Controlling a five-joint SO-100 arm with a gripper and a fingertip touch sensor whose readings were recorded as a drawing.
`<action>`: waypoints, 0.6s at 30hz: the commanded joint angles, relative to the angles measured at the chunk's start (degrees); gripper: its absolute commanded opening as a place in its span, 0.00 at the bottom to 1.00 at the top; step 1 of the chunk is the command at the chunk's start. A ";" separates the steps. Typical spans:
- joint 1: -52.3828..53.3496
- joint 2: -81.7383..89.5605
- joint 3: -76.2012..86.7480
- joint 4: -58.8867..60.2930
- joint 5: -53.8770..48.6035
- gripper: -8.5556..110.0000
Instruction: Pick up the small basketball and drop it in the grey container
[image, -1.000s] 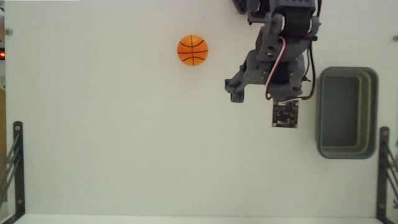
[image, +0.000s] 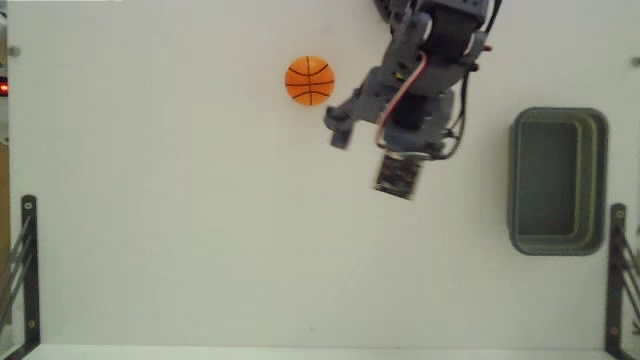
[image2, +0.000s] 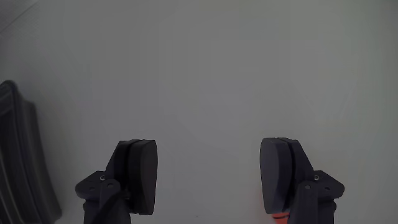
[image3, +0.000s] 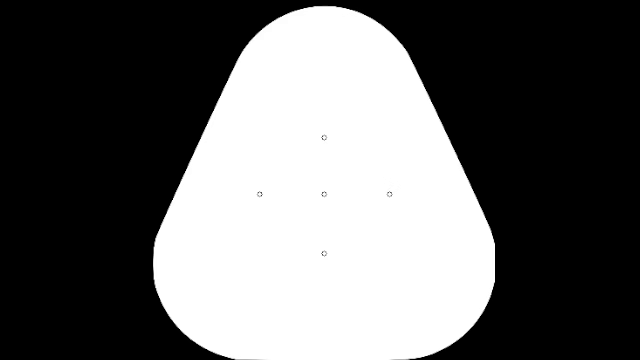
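Orange with black seams, the small basketball (image: 310, 80) sits on the white tabletop (image: 180, 220) toward the upper middle of the fixed view, untouched and by itself. Just to its right the dark grey arm (image: 425, 70) reaches down from the top edge, its fingers (image: 340, 128) pointing left and ending near the ball but a little below it, apart from it. From the wrist view the 2 fingers (image2: 208, 177) stand wide apart, with only bare tabletop in the gap; they hold nothing and touch nothing. A sliver of orange shows at the bottom edge of that view beside the right-hand finger (image2: 280, 174), too small to say for sure what it is. The grey container (image: 558, 180) lies at the right side of the fixed view, well apart from the ball, with the arm between the 2. A dark shape (image2: 22, 162) at the wrist view's left edge cannot be made out.
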 joint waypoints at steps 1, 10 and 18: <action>4.79 1.93 0.12 0.13 0.26 1.00; 15.29 1.93 0.12 0.13 0.26 1.00; 24.22 1.93 0.12 0.13 0.26 1.00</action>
